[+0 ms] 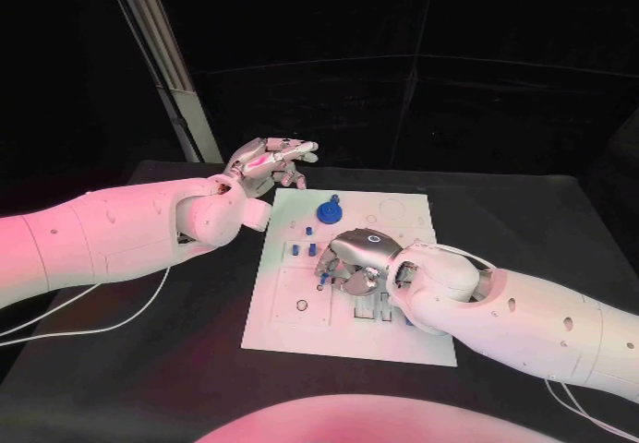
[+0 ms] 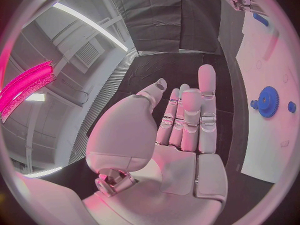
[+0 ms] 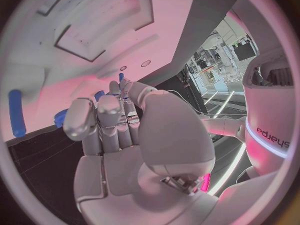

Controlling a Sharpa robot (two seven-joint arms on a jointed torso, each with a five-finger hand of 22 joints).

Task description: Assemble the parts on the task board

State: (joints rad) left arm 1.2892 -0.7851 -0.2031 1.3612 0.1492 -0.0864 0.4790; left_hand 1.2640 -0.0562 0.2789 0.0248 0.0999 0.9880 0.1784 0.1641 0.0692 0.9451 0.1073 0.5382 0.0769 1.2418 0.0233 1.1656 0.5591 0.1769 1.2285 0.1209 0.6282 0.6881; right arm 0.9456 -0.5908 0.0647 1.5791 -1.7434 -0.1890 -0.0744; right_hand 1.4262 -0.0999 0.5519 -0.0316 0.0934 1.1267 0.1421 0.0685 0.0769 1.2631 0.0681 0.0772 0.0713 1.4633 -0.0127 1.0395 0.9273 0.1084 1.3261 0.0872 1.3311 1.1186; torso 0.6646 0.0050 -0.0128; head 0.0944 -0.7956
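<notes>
The white task board [image 1: 286,305] lies in the middle of the black table. A blue gear [image 1: 329,214] sits near its far edge, with small blue parts [image 1: 295,247] beside it. My left hand [image 1: 273,161] hovers raised off the board's far left corner, fingers loosely curled and close together, holding nothing; its wrist view shows the flat palm [image 2: 181,130] with the gear [image 2: 269,101] on the board [image 2: 269,55] to one side. My right hand [image 1: 353,263] is low over the board's middle, fingers pointing down at it. Past its fingers [image 3: 109,115] lie a blue peg [image 3: 17,112] and other blue pieces [image 3: 60,117]. Whether it holds one is hidden.
Several slots and holes mark the board's near half [image 1: 304,305]. A pale metal post [image 1: 166,78] stands behind the table's far left corner. A white cable [image 1: 93,314] trails from my left arm over the table's left side. Dark curtains close off the back.
</notes>
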